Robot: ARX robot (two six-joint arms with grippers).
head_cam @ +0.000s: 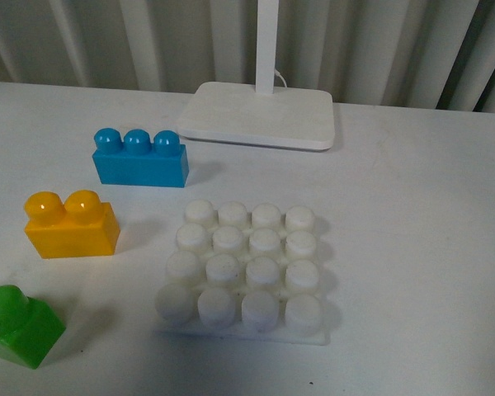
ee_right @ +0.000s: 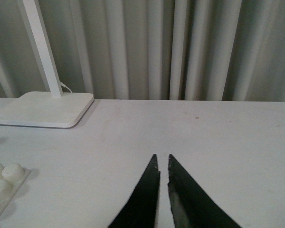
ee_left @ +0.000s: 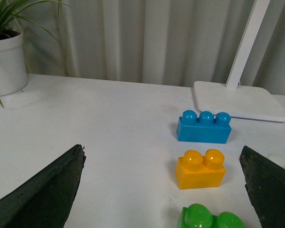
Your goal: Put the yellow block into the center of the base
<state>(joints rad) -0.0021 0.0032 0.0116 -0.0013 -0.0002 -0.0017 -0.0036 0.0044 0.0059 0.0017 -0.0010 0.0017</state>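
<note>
The yellow block (head_cam: 71,223) with two round studs stands upright on the white table, left of the base (head_cam: 244,268), a white plate with a grid of round studs. In the left wrist view the yellow block (ee_left: 200,168) lies ahead between the wide-open fingers of my left gripper (ee_left: 162,152), nearer the one finger (ee_left: 270,187), untouched. A corner of the base (ee_left: 282,161) shows past that finger. My right gripper (ee_right: 162,161) is slightly open with nothing in it, hovering over bare table, with the base's edge (ee_right: 2,183) off to one side. Neither arm shows in the front view.
A blue three-stud brick (head_cam: 140,158) sits behind the yellow one, and a green brick (head_cam: 15,322) lies in front of it at the table's near left. A white lamp stand (head_cam: 260,113) with a pole stands at the back. A potted plant (ee_left: 5,57) is far left.
</note>
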